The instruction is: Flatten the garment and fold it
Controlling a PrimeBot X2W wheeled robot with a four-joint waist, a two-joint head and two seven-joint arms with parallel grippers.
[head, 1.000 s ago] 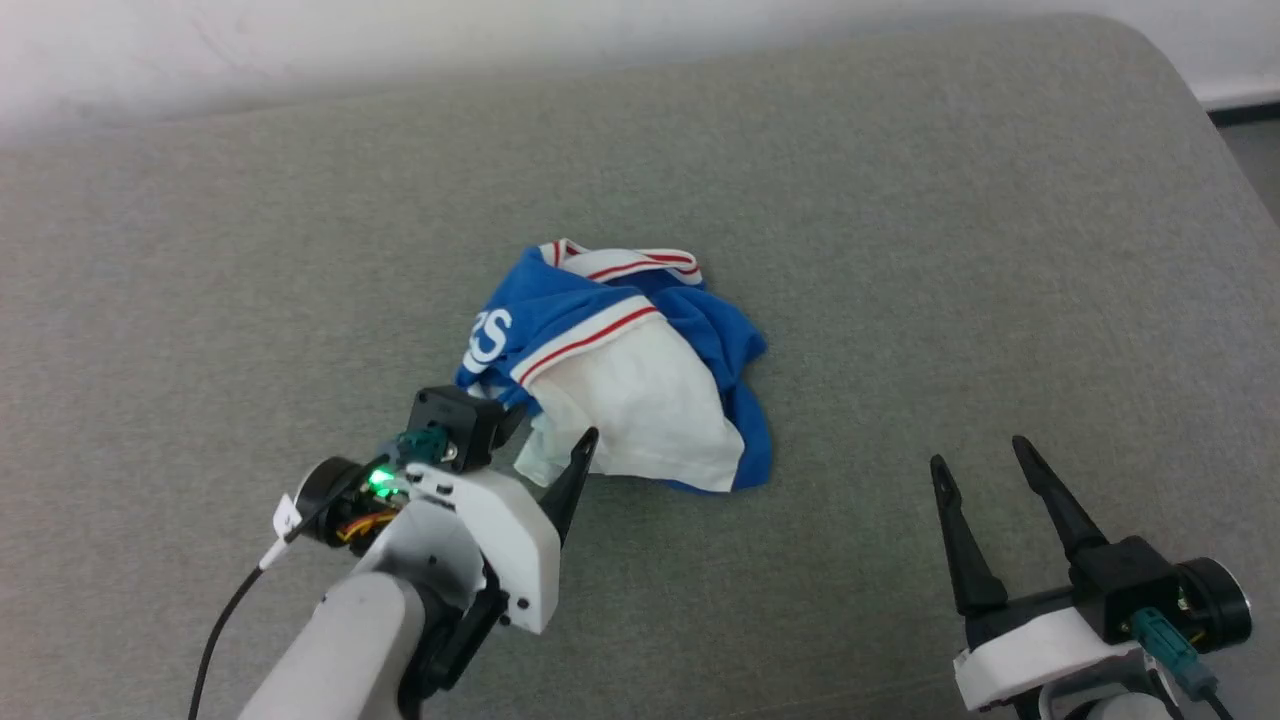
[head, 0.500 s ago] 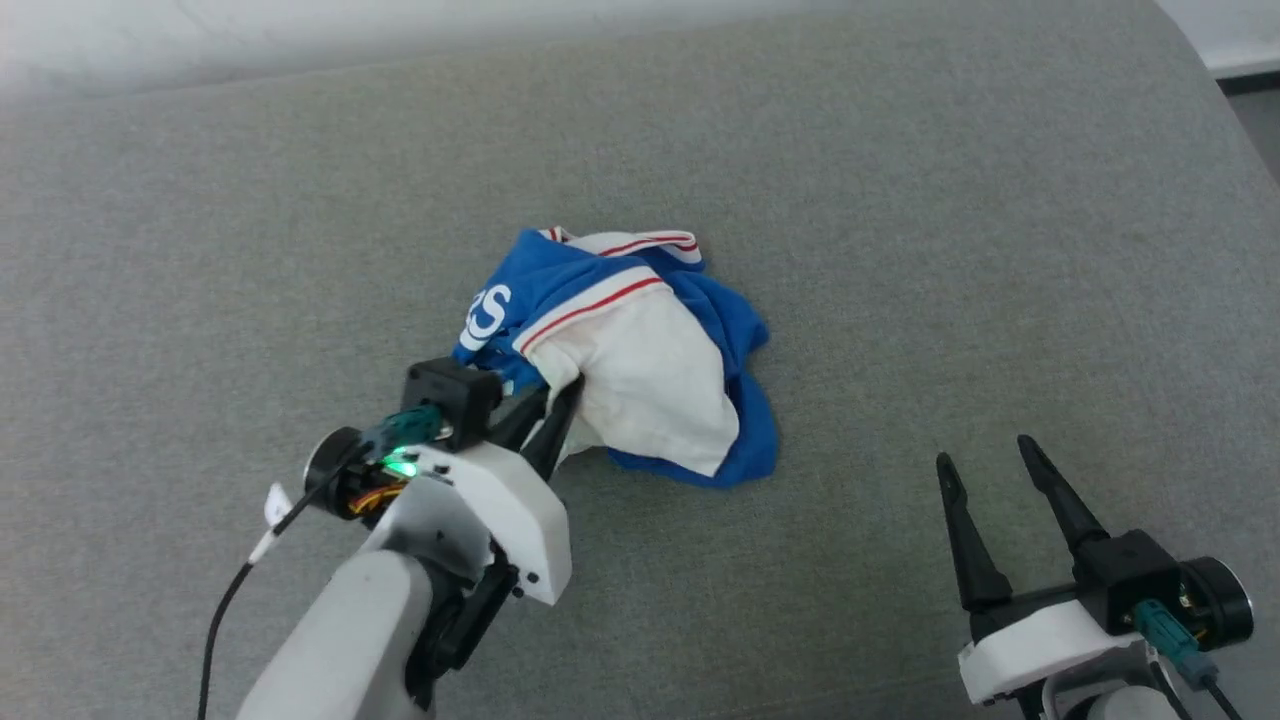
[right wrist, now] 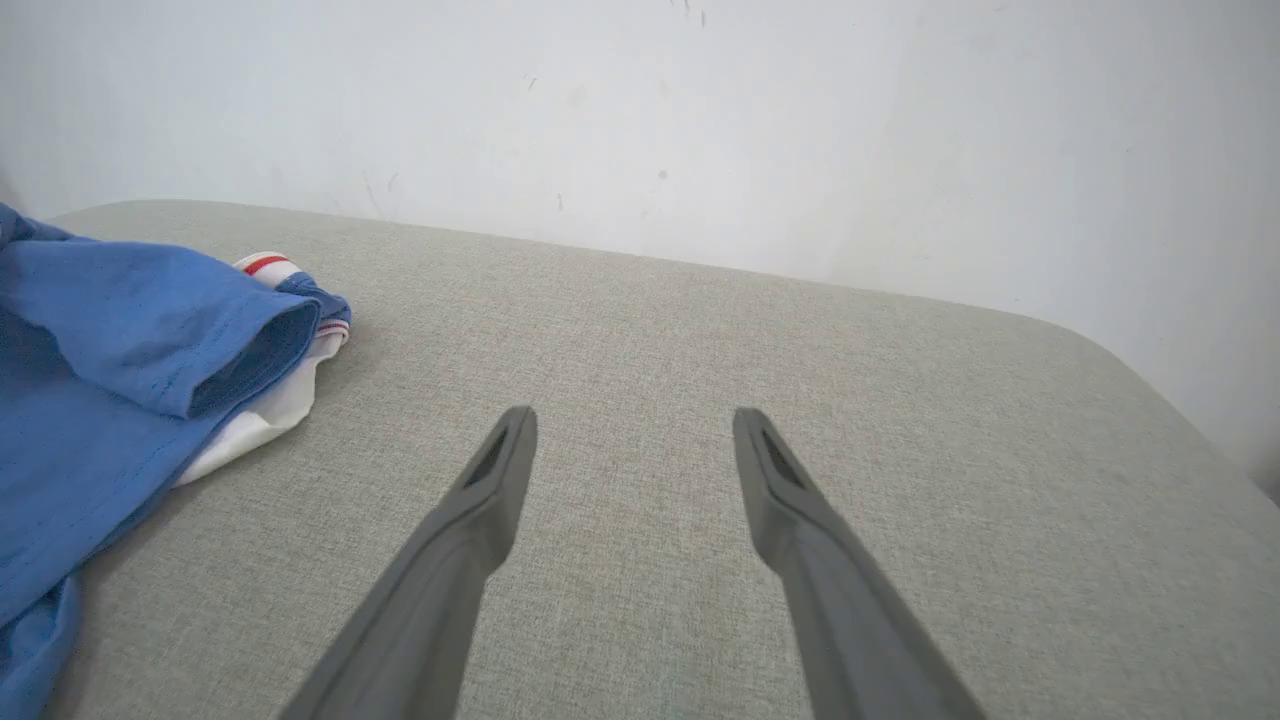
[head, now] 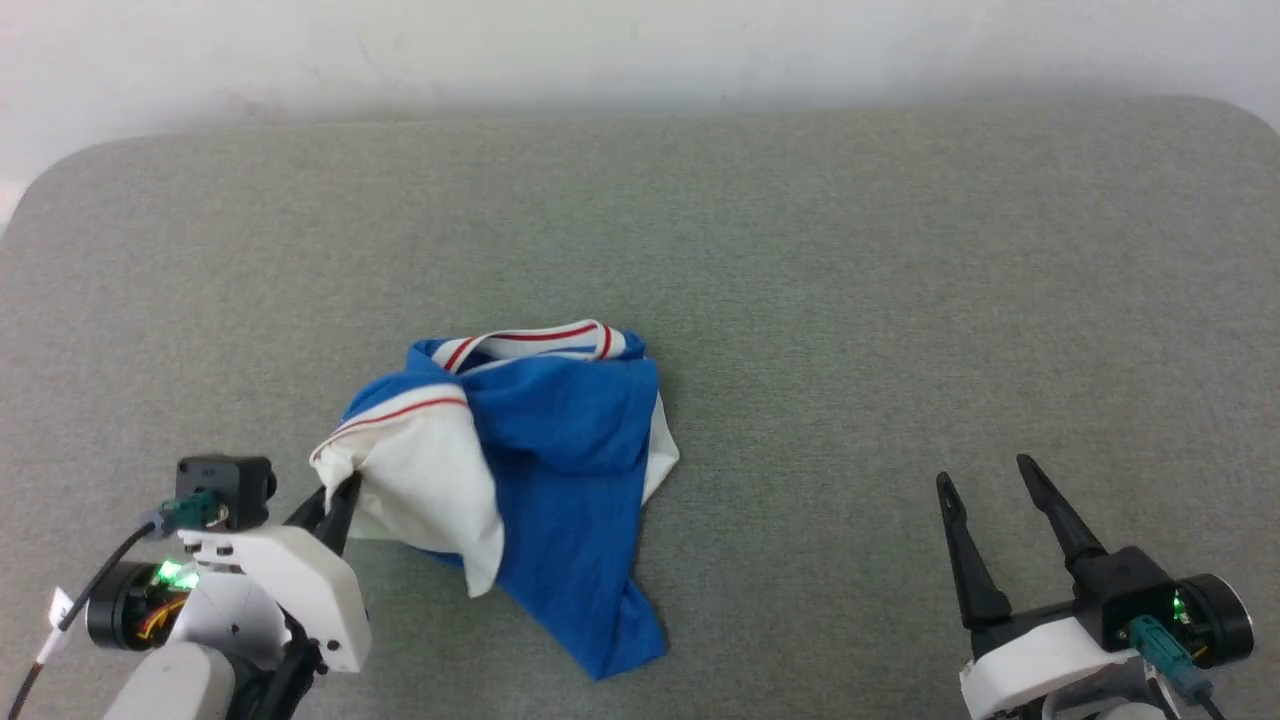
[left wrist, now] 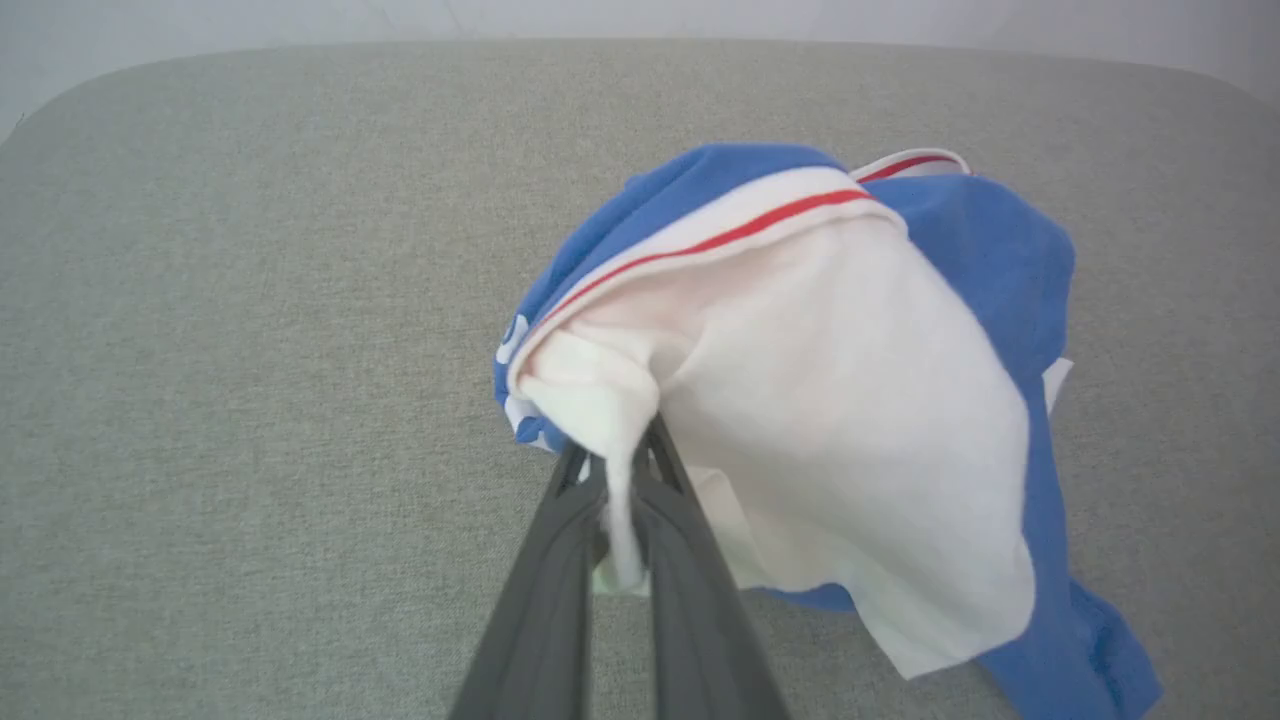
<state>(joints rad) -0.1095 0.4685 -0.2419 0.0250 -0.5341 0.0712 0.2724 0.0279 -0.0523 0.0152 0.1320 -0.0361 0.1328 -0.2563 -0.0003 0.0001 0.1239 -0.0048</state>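
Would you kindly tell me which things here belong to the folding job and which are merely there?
Job: garment, white part pinched in left gripper; right gripper, open, apart from it.
Just there: grey padded surface; white wall.

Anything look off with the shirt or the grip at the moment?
No damage visible, but the garment is crumpled, not flat. The left gripper is shut on a thin pinch of its white sleeve; the blue body trails twisted. The right gripper is open, empty.
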